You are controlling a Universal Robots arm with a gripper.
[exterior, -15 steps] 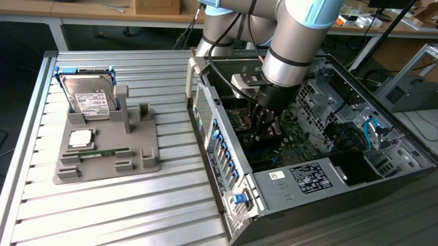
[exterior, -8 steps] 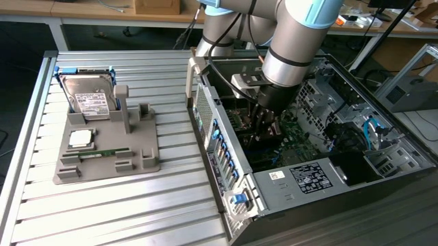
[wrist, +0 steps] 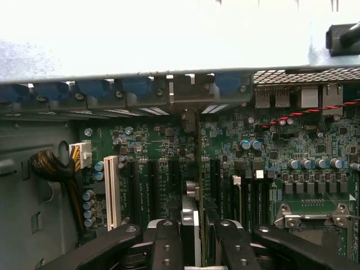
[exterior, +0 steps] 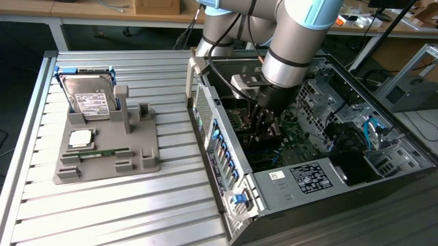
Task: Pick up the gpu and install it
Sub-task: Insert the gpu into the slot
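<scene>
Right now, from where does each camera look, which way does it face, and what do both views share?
Exterior view: high beside the table, looking down at the open PC case and parts holder; the arm reaches into the case.
Wrist view: on the wrist inside the case, facing the motherboard; the gripper holds the gpu edge-on.
Shared: motherboard, gripper, blue slot latches.

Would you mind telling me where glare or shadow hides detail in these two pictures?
Wrist view: the surface beyond the case wall is blown out white, while the motherboard reads clearly. Exterior view: the case interior sits in deep shadow; the slatted table is evenly lit.
</scene>
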